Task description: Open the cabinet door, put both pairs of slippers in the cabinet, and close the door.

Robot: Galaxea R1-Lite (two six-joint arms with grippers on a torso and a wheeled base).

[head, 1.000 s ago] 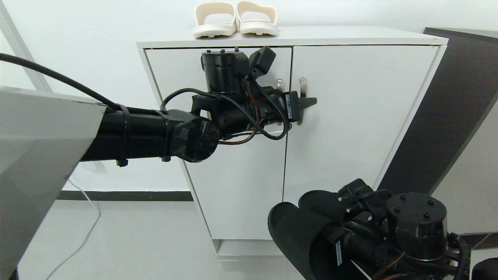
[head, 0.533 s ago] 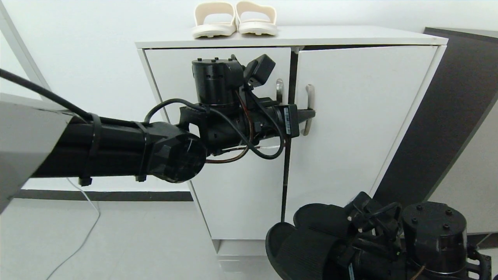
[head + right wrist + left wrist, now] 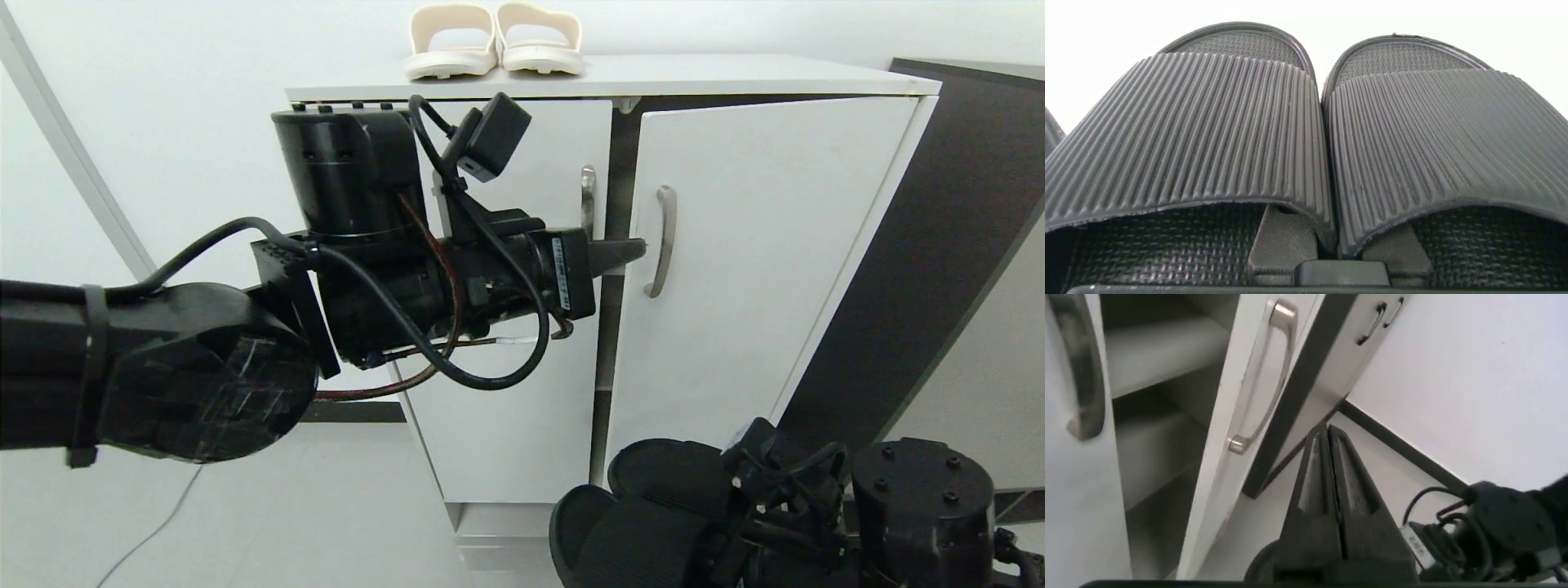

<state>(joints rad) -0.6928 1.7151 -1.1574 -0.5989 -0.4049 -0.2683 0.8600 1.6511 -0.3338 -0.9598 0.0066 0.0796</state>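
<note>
A white cabinet (image 3: 735,77) stands ahead with its right door (image 3: 759,269) ajar, leaving a dark gap beside the left door (image 3: 498,408). Inside, shelves (image 3: 1159,351) show past the right door's handle (image 3: 1259,380). My left gripper (image 3: 637,245) is shut and holds nothing, its tip in front of the gap between the two handles, apart from the right handle (image 3: 663,241). Cream slippers (image 3: 496,41) rest on the cabinet top. Low on the right, my right gripper (image 3: 759,490) is shut on the pair of black slippers (image 3: 645,506), pinching their inner edges (image 3: 1327,188).
A dark panel (image 3: 939,245) leans along the cabinet's right side. A thin cable (image 3: 155,531) trails over the pale floor at the left. The left door's handle (image 3: 588,200) sits just behind my left gripper. White wall lies behind the cabinet.
The right door has swung from shut to ajar, pulled by my left gripper, which has drawn back towards me and come off the handle. The right arm with the black slippers has shifted slightly.
</note>
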